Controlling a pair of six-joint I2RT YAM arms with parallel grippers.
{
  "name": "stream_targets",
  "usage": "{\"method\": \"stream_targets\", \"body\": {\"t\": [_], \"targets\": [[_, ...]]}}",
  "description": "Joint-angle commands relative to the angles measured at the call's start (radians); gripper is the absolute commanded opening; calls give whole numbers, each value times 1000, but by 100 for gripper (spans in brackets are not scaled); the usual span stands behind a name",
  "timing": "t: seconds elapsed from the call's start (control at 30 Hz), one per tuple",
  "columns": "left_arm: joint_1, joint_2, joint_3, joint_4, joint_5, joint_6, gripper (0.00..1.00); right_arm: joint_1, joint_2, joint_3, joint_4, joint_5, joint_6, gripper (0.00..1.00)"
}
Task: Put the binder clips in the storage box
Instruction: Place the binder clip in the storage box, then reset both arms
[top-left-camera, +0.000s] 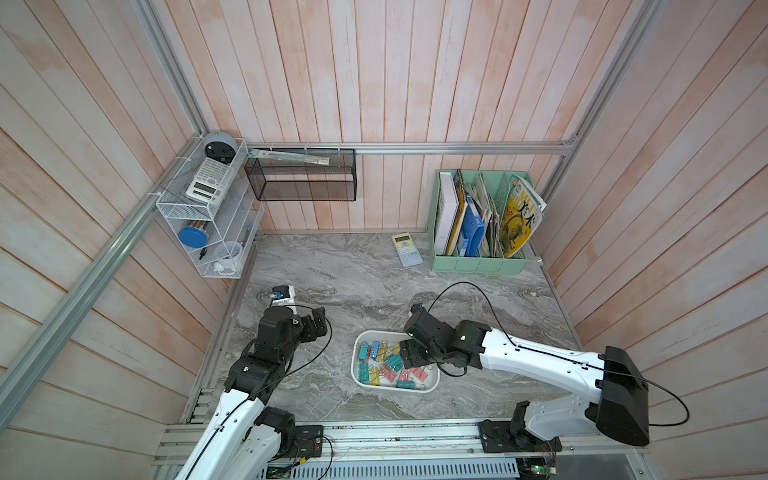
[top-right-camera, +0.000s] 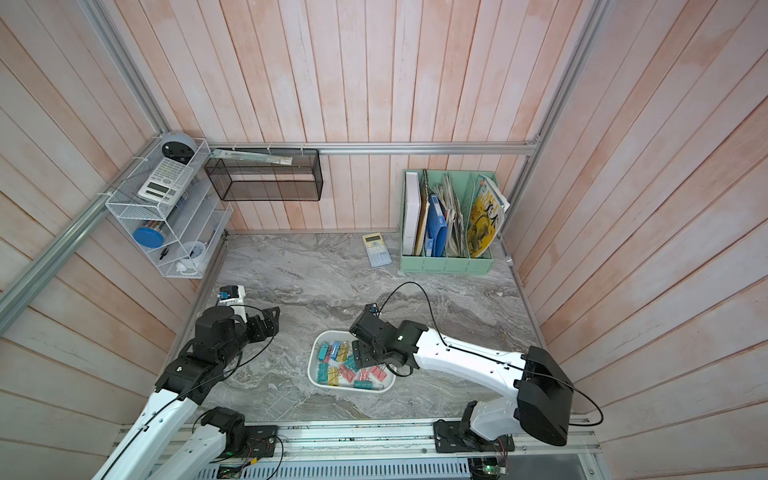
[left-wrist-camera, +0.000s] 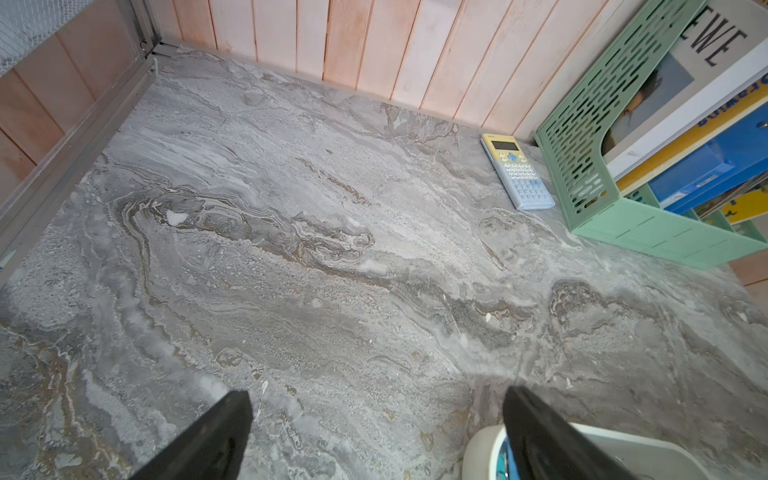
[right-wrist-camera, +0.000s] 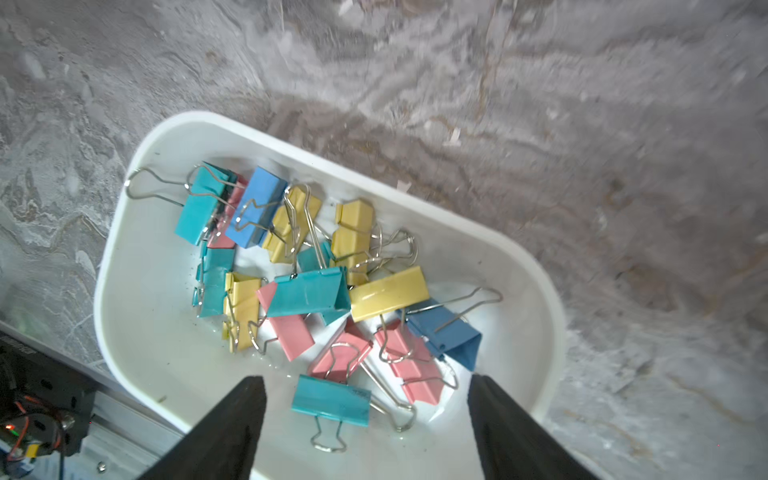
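Right wrist view: one box (right-wrist-camera: 106, 299) holds about fifteen clips (right-wrist-camera: 305, 291), five teal, four yellow, four pink, two blue, piled so some lie half buried. Right gripper (right-wrist-camera: 365, 377) hangs over them, jaws apart and empty; in both top views its arm comes in from 3 o'clock, hiding the box's 2 o'clock corner. Left gripper (left-wrist-camera: 376, 390), at the box's 10 o'clock, is spread wide, holding nothing

The left arm is seen folded at the elbow, and the left gripper (left-wrist-camera: 376, 399) is carried wide open above the surface. The right arm is stretched inward with its wrist bent downward, and the right gripper (right-wrist-camera: 368, 382) is shown with jaws spread apart, empty.
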Motion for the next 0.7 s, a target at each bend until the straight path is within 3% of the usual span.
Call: {"method": "stream_targets", "body": {"t": [0.0, 0.1, 0.17, 0.23, 0.3, 0.37, 0.4, 0.47, 0.57, 0.67], "targets": [[2, -31, -44, 56, -75, 79, 100, -1, -129, -18, -43, 317, 28, 88], [3, -16, -90, 177, -187, 217, 100, -38, -288, -195, 218, 650, -139, 96], [11, 34, -129, 312, -245, 318, 100, -142, -368, -346, 445, 811, -230, 97], [43, 126, -173, 480, -264, 370, 100, -353, -406, -455, 601, 756, -297, 98], [97, 231, -173, 574, -219, 379, 100, -542, -391, -530, 749, 612, -417, 98], [132, 323, -148, 625, -213, 370, 100, -664, -324, -586, 922, 500, -532, 98], [145, 363, -144, 672, -205, 360, 100, -726, -290, -545, 882, 483, -486, 97], [178, 424, -150, 774, -174, 352, 100, -809, -203, -478, 868, 419, -552, 98], [239, 532, -142, 905, -143, 303, 100, -855, -69, -444, 997, 387, -701, 98], [271, 646, -113, 995, -113, 290, 100, -945, 43, -439, 1099, 233, -717, 98]]}}
